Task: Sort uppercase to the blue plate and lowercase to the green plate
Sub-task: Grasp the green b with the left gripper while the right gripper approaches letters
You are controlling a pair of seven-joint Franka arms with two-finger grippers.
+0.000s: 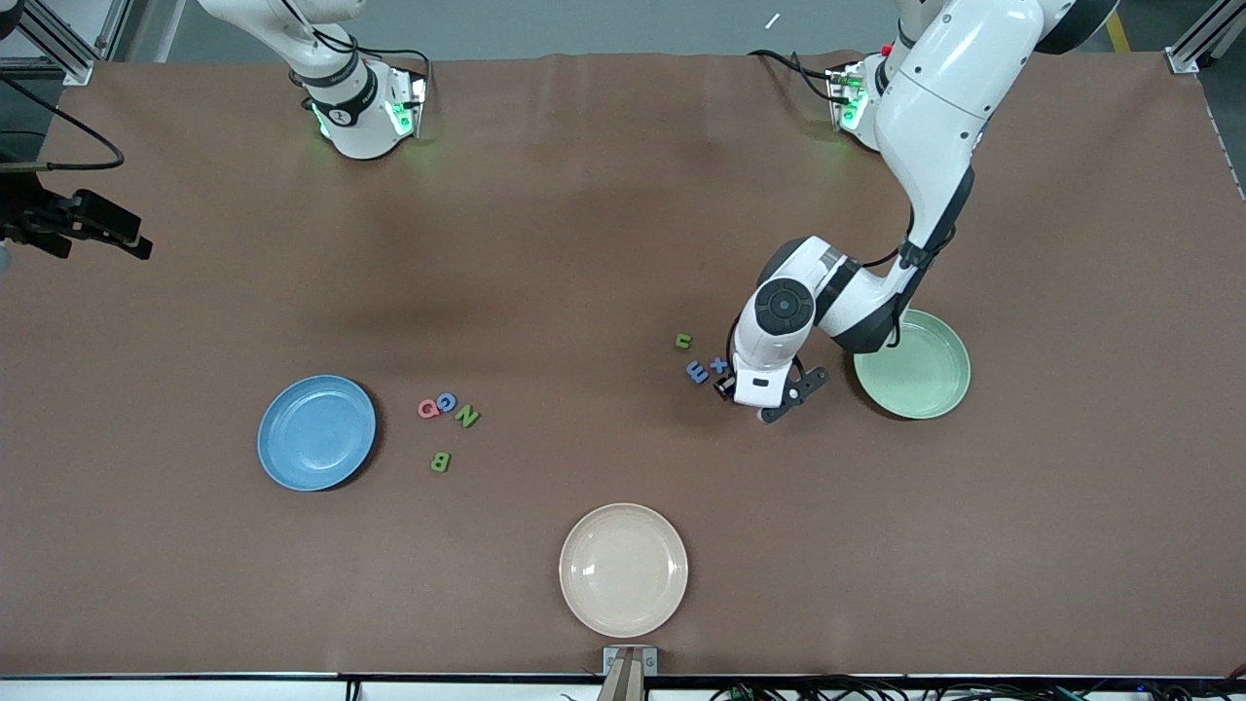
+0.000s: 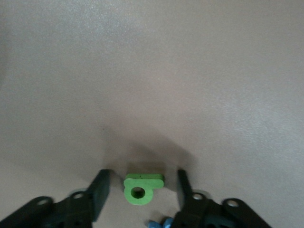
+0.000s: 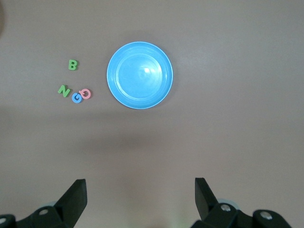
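My left gripper (image 1: 742,391) is down at the table among the lowercase letters, between them and the green plate (image 1: 915,365). Its open fingers stand on either side of the green g-shaped piece (image 2: 140,188), with a gap on each side. This piece is hidden under the hand in the front view. The green u (image 1: 683,341), blue x (image 1: 719,366) and blue m-shaped piece (image 1: 697,371) lie beside the hand. The uppercase pink G (image 1: 427,408), blue G (image 1: 447,401), N (image 1: 467,417) and B (image 1: 440,461) lie beside the blue plate (image 1: 316,432). My right gripper (image 3: 140,197) waits open high above the table, holding nothing.
A cream-beige plate (image 1: 623,569) sits near the table's front edge, nearer the front camera than all the letters. A blue letter's edge (image 2: 159,223) shows close to the left gripper's fingers. Black gear (image 1: 78,224) juts in at the right arm's end of the table.
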